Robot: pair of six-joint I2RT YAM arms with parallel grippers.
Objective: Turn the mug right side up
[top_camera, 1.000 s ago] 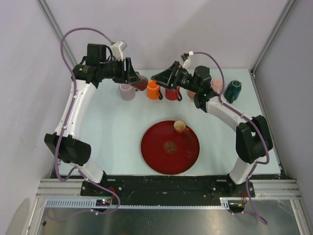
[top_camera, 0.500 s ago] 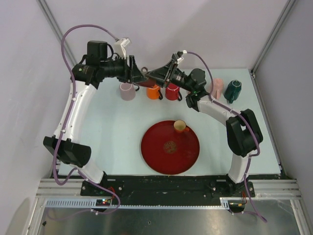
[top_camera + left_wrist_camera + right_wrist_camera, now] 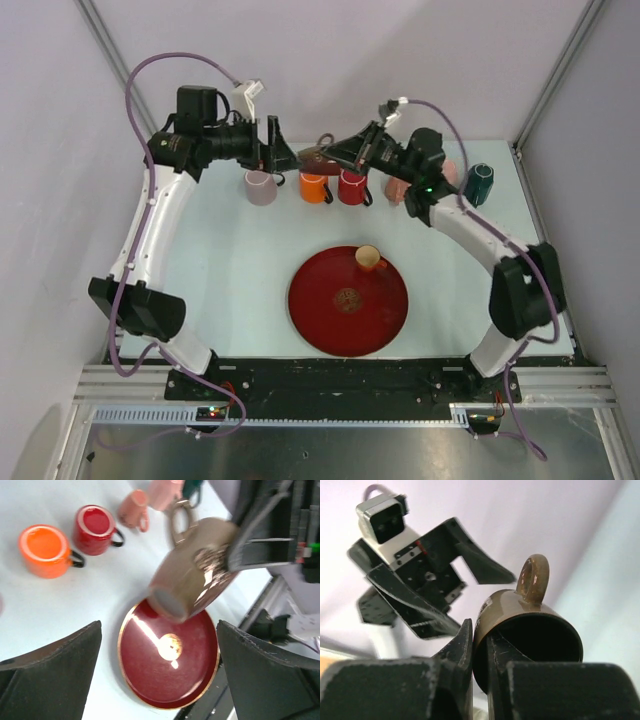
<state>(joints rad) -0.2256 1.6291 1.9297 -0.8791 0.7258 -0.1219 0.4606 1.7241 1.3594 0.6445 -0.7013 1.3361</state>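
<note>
- L gripper (image 3: pixel 157 626) just sprang wide, let go of brown mug (image 3: pixel 192 575).
- R gripper (image 3: pixel 479 636) now pinching mug rim; mug sideways, midair.
- Handover looks done; R to tip upright.

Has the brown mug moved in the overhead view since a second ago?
Yes. The brown mug has shifted rightward: it was left of the orange mug and now lines up with it, pinched by the right gripper; the left gripper is open.

No legible text, labels, brands or numbers in any view
</note>
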